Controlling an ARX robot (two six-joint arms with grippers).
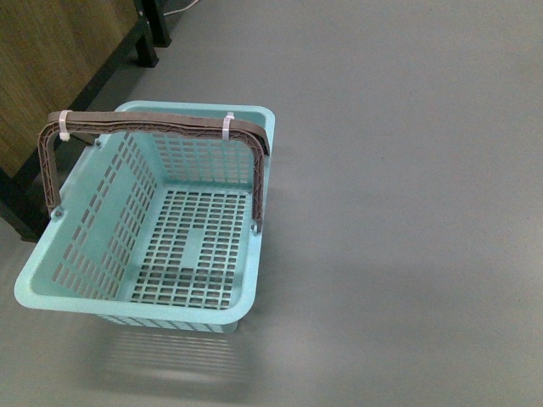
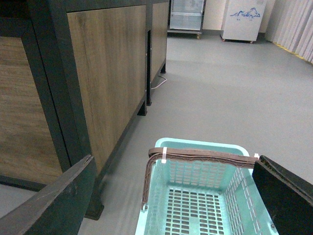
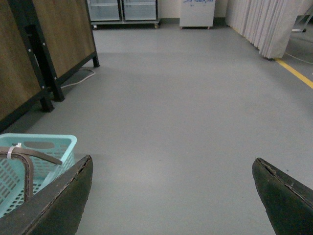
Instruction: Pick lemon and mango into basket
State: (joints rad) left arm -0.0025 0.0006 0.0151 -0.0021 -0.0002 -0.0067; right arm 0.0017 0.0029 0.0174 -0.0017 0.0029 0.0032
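Note:
The light teal basket [image 1: 76, 288] stands on the grey floor with nothing inside; its brown handles [image 1: 157, 123] are upright and tied with white zip ties. The left wrist view looks down on the basket [image 2: 195, 145] from above, between the wide-apart fingers of my open left gripper [image 2: 173, 164]. My right gripper [image 3: 172, 166] is open too, over bare floor, with the basket [image 3: 46, 143] off to one side of it. The lemon and the mango are out of view. Neither arm shows in the front view.
A wooden cabinet with a dark frame [image 1: 51, 76] stands on legs close beside the basket. Grey floor [image 1: 407, 212] stretches away on the basket's other side. Glass-door coolers [image 3: 122, 10], a white chest [image 3: 197, 12] and curtains [image 3: 264, 24] line the far wall.

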